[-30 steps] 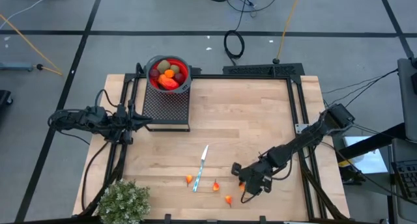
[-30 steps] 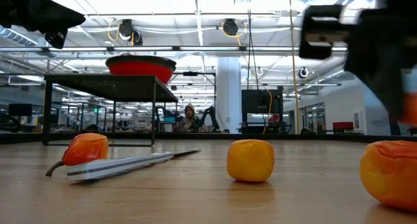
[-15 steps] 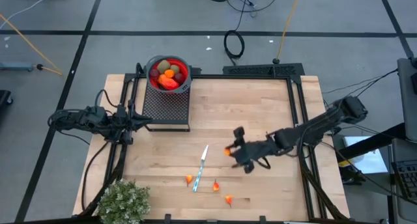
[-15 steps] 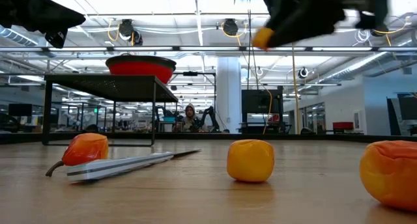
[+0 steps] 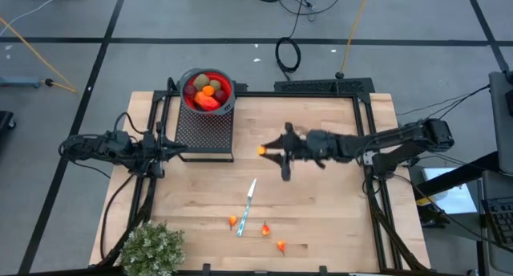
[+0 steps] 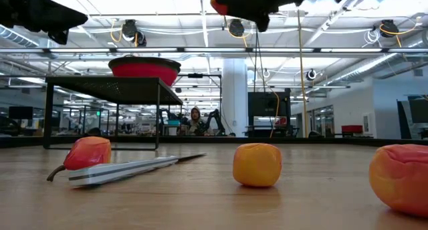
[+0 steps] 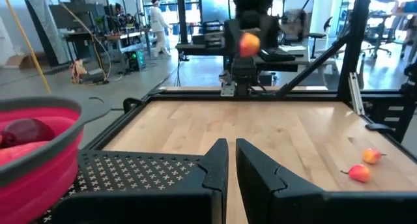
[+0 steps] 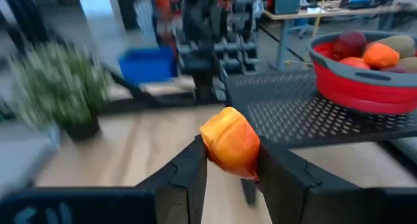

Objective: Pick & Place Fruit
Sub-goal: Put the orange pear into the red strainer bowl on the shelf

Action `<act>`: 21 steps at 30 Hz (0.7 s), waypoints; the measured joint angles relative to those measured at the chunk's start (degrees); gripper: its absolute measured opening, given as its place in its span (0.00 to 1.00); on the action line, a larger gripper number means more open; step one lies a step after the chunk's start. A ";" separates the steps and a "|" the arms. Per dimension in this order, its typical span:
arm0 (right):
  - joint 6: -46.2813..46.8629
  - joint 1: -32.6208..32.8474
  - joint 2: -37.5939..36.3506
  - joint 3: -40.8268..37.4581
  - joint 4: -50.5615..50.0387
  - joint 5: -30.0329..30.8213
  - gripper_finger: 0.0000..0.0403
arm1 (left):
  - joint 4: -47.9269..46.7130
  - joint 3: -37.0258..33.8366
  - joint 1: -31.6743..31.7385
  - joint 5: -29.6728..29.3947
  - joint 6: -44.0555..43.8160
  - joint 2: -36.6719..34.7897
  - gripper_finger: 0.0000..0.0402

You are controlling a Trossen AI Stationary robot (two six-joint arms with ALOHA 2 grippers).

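Orange toy fruit (image 5: 262, 151), small and rounded, is carried above the table (image 5: 321, 204), clamped between the fingers of the right tool (image 8: 229, 164), short of the black mesh stand (image 5: 203, 131).

Red bowl (image 5: 208, 90), set on the far end of that stand, is already filled with dark-red, orange and olive-brown fruit, one elongated orange-red piece among them.

Three tiny red-orange pieces (image 5: 265, 229) are left on the near part of the table, beside a small knife (image 5: 247, 205); in the low view two of them show as an orange piece (image 6: 258, 164) and a larger one at the edge (image 6: 400, 178).

Left tool (image 7: 228, 168) is held with its fingers together, empty, over the near edge of the stand.

Bushy grey-green plant (image 5: 151, 248) is placed at the near left corner, apart from the work.

Handling, as judged: the pieces appear light, hollow or soft-skinned, slightly yielding and smooth, so liable to slip or roll. A hold across the widest middle, with moderate pressure, is advised; stems and tips are best avoided. Release is best made low over the bowl to prevent bouncing out.
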 joint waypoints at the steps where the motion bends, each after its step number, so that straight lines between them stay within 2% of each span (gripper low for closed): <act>1: 2.21 -1.62 0.02 0.00 1.38 -2.37 0.28 | -0.02 0.00 -0.01 0.00 0.03 0.01 0.08; 8: 20.90 -12.58 0.02 0.00 9.51 -21.75 0.28 | 0.00 0.00 0.00 0.00 -0.52 0.01 0.08; 12: 30.33 -17.53 0.03 0.00 10.21 -29.27 0.28 | 0.00 0.00 0.00 0.00 -0.63 0.01 0.08; 16: 39.85 -21.19 0.02 0.00 10.30 -34.71 0.28 | 0.01 0.00 0.00 0.00 -0.67 0.01 0.08; 21: 51.38 -23.42 0.02 0.00 10.28 -37.03 0.28 | 0.04 0.00 0.00 0.00 -0.67 0.01 0.08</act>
